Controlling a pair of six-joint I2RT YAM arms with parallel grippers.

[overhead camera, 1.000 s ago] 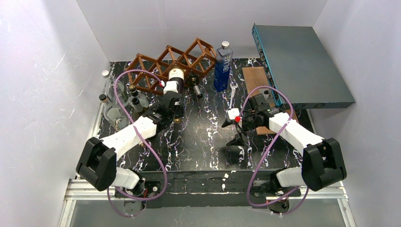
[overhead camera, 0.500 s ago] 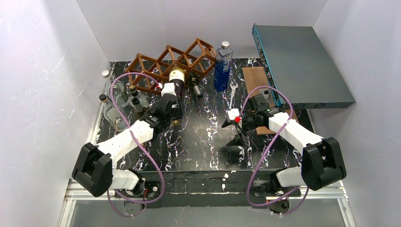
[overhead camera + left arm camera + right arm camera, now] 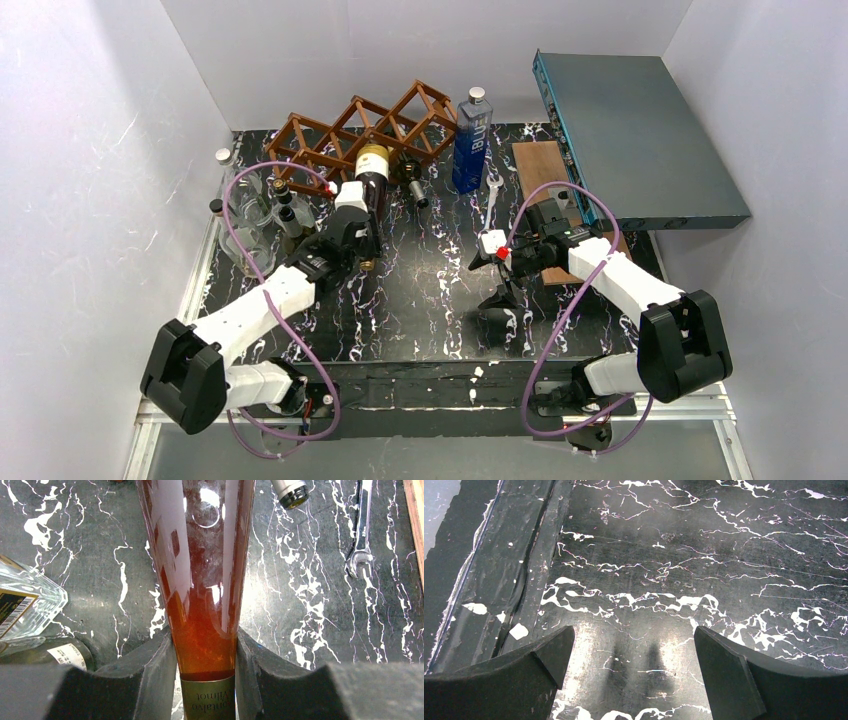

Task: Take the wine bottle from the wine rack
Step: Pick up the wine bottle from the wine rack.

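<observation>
Left arm (image 3: 262, 300) shifted; wine bottle (image 3: 371, 165) neck points nearward.

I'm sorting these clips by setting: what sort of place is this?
Likely a robotics lab cell: plain white walls enclose a black marbled table, with a left arm and right arm bolted at its near edge; the wine rack looks staged.

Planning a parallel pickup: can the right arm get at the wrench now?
Likely yes: the right claw is open and empty, and the wrench lies flat on bare table nearby, nothing between them.
</observation>
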